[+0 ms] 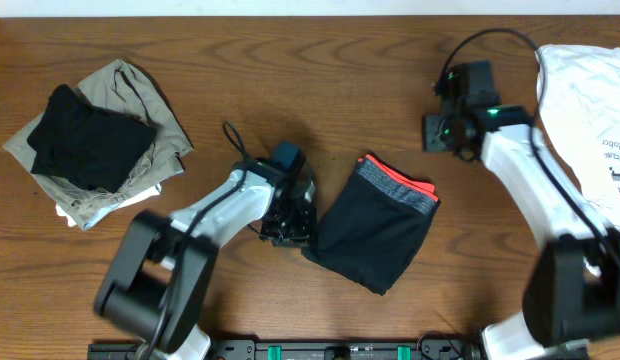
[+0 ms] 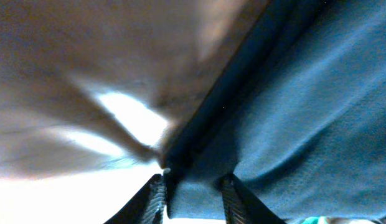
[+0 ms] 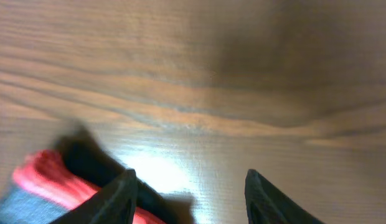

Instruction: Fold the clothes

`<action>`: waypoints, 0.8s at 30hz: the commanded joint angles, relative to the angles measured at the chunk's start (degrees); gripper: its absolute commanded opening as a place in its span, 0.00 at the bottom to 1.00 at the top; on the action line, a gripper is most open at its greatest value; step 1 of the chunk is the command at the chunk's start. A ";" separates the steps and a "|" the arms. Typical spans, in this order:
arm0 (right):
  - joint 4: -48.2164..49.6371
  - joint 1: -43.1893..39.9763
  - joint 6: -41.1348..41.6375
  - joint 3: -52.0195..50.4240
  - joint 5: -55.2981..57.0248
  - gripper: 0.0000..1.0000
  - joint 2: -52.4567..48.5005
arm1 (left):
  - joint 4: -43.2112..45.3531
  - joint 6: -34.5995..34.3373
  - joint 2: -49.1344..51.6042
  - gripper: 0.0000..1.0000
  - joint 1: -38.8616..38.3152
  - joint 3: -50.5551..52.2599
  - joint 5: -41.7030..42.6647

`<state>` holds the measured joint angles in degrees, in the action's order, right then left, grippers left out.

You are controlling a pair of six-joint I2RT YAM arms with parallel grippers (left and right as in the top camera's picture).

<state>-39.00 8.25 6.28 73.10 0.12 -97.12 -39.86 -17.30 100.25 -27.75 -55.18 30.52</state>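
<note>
Black trousers (image 1: 375,235) of thin fabric lie folded into a compact, roughly square bundle just right of centre in the overhead frame, turned at an angle so that one corner points toward the lower edge. The heathered grey waistband (image 1: 395,190), trimmed with a bright coral-red edge (image 1: 400,177), runs flat along the bundle's upper-right side. The bundle's lower-left edge, slightly rumpled, lies loose between the opening fingers of the left gripper (image 1: 290,232).

Overhead downward; wrists close; clothes (image 1: 375,225) shared
</note>
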 commanded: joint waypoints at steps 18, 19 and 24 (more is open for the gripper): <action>-6.01 -0.31 4.63 -17.33 -8.55 0.52 8.70 | 28.48 1.11 -4.70 0.93 0.35 -0.68 -9.20; -4.28 -0.31 4.66 -19.04 -8.94 0.52 8.70 | 29.09 1.11 -3.30 0.93 0.35 -0.68 -8.41; 5.16 -0.31 4.66 -26.75 -9.18 0.52 8.66 | 29.38 0.52 2.99 0.93 0.28 -0.66 -2.80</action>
<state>-36.42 8.16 10.13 49.50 -7.79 -88.44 -10.24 -16.51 100.82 -27.75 -55.61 22.33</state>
